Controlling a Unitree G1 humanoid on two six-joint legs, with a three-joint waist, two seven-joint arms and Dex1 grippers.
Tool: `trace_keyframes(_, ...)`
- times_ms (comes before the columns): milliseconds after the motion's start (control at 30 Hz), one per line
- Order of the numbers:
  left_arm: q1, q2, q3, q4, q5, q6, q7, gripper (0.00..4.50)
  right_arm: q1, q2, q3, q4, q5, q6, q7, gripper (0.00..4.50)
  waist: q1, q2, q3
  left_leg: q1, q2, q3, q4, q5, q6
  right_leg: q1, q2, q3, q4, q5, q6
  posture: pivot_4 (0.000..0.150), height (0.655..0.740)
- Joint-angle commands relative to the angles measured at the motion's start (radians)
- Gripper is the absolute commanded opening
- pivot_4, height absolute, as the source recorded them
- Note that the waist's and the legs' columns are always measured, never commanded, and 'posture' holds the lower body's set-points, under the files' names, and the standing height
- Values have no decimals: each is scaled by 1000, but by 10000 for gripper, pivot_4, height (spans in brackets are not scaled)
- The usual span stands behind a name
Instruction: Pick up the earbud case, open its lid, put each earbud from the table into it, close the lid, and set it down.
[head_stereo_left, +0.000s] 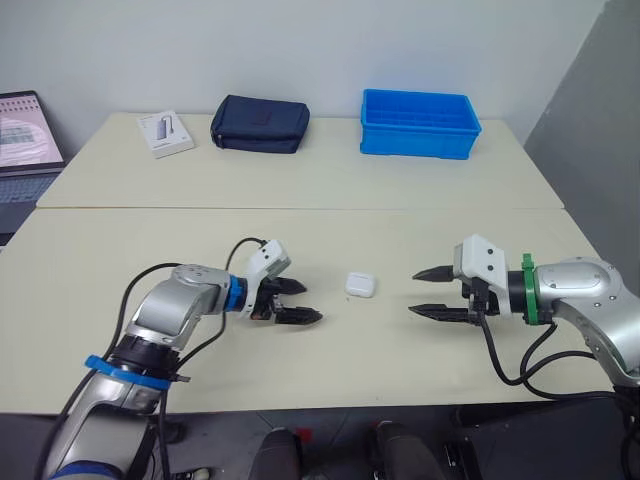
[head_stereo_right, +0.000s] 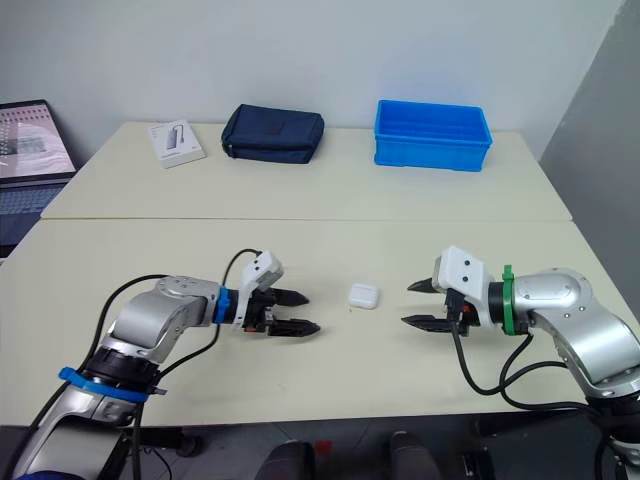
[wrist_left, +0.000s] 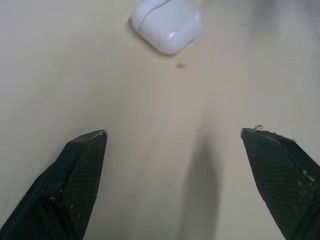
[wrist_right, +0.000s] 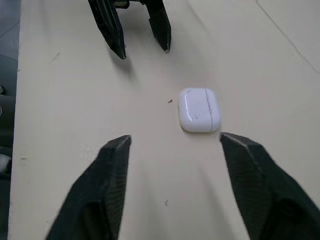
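A small white earbud case (head_stereo_left: 360, 284) lies flat on the near table with its lid shut, between my two grippers. My left gripper (head_stereo_left: 303, 301) hovers just to its left, open, fingers pointing at the case with nothing between them. My right gripper (head_stereo_left: 423, 291) stands to the case's right, also open and empty, aimed back toward it. The case (wrist_right: 199, 109) lies just ahead of the right gripper's fingertips in the right wrist view, and the left gripper (wrist_right: 141, 45) faces it from beyond. In the left wrist view the case (wrist_left: 167, 24) lies ahead of the spread fingers.
On the far table stand a blue plastic bin (head_stereo_left: 419, 123), a dark navy pouch (head_stereo_left: 260, 124) and a small white box (head_stereo_left: 166, 133). A laptop (head_stereo_left: 25, 150) sits off the table's left side. A seam runs between the two tables.
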Motion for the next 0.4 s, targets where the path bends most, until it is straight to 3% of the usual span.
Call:
trace_keyframes(33,65,105,107,-161,-35,-118,-79,45000,-44,-38,-47,10,27,-34,66,41400,3,0,0,0,0,1,0,0,0,0,-1,0,0,0,0,1500,7400)
trace_keyframes(167,181,220,205,-287,-49,-205,-129,45000,-55,-97,-84,70,14,-114,141,41400,5,1,1,-1,-1,3,-1,0,0,-1,-3,0,-1,-1,0,1500,7400)
trace_keyframes(400,210,238,315,-374,-181,-173,-138,45000,-49,-145,-118,103,28,-135,198,41400,14,1,2,-1,-2,5,0,0,0,-1,-5,0,-1,-4,-4,1500,7400)
